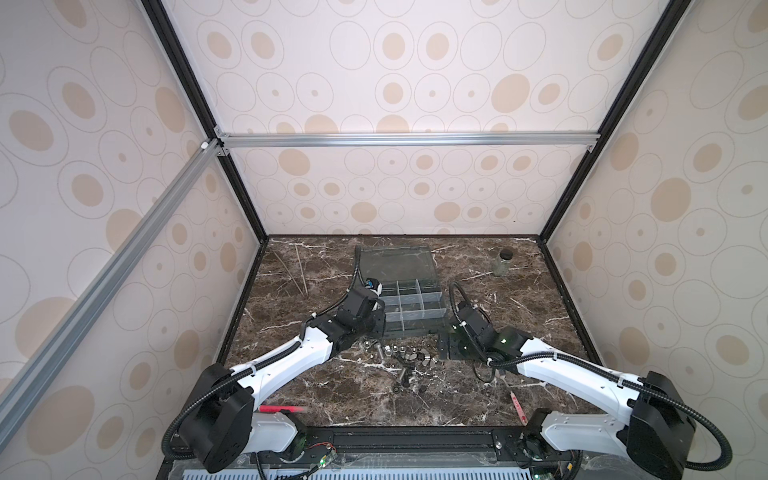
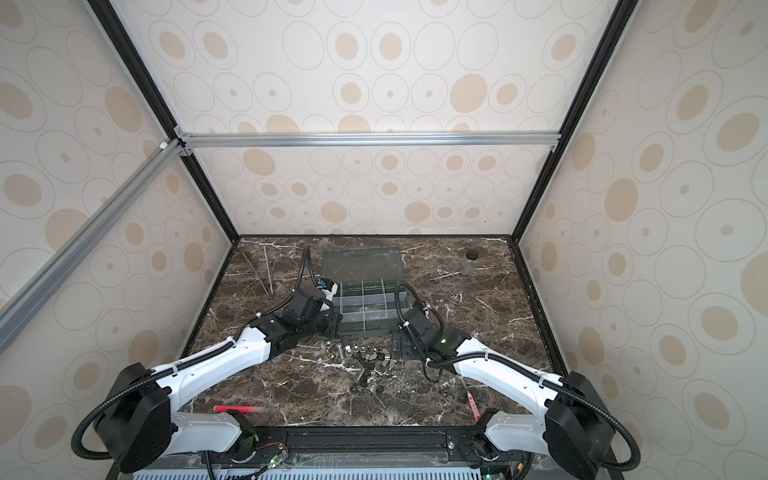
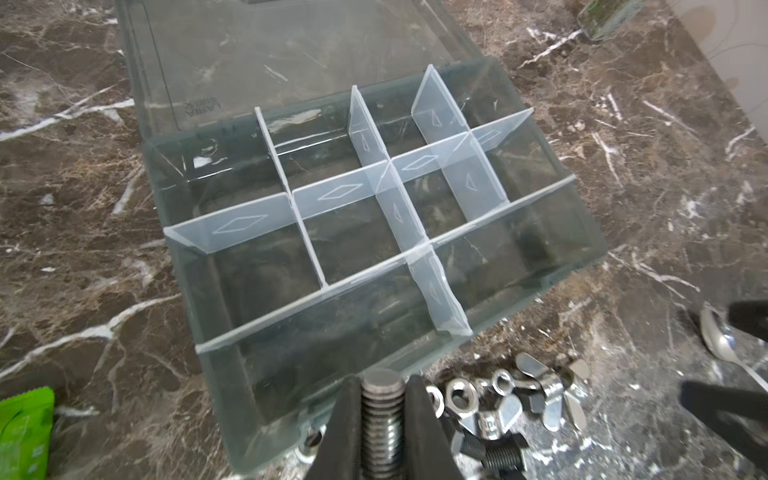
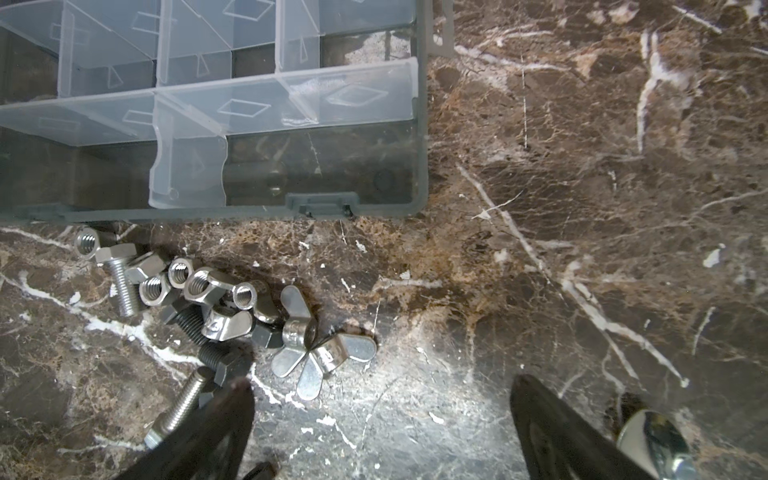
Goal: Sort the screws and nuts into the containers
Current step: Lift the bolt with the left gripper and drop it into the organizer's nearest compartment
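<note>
While the right tool (image 4: 380,384) hangs spread wide and empty over the counter (image 4: 582,208), the left tool (image 3: 383,380) is clenched on 1 silver screw (image 3: 382,419). Both pads pinch the threaded shaft from opposite sides, so the flat tip points out toward the containers (image 3: 332,328). Gripped across the threads like that, it should not roll or twist loose, I'd say. The held screw sits right at the near wall of the organizer (image 3: 224,374), just short of the long front compartment, which looks like the drop spot. The clear lid (image 3: 291,54) lies folded back toward the counter's far edge, leaving every compartment open from above. All that I can see are bare, so sorting has barely begun. The loose screws (image 4: 124,286), hex nuts (image 4: 195,286) and wing nuts (image 4: 316,353) lie bunched and touching between the organizer and the counter's near edge, a short carry either way. The right tool stands beside that heap with 1 finger (image 4: 208,428) next to 1 of those screws, jaws wide enough to straddle a piece, and a spoon (image 4: 652,436) lies by its other finger.
</note>
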Robot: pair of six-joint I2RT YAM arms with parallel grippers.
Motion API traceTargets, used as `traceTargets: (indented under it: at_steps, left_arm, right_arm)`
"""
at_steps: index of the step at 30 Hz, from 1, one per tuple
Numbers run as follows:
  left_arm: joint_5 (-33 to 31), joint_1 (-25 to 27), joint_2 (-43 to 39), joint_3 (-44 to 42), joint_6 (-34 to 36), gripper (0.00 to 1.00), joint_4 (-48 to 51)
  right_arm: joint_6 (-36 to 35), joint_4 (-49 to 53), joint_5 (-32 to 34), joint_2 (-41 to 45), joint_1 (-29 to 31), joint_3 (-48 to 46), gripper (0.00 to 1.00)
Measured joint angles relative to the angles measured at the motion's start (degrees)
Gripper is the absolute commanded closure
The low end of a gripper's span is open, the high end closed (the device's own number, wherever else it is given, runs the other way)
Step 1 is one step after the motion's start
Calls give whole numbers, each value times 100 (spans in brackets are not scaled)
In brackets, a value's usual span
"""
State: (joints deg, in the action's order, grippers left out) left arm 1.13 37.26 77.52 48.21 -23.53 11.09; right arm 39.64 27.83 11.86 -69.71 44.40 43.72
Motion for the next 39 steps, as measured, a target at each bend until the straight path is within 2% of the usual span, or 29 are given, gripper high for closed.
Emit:
traceTargets:
  at_steps: [17,19,27,39]
  left_arm:
    - [293,-356,511,7,63,87,-577]
    - [330,-358,538,7,63,84,-625]
    - [354,-404,564,7,33,60,-767]
    - [352,-417,452,-52,-13,57,-828]
  right_arm:
    - [195,-153,-94,98,0,-125,0]
    - [195,-151,-94,98,0,-125,0]
    - [197,-151,-114,85,0,-125,0]
    - [214,-149,-140,55,0,-125,0]
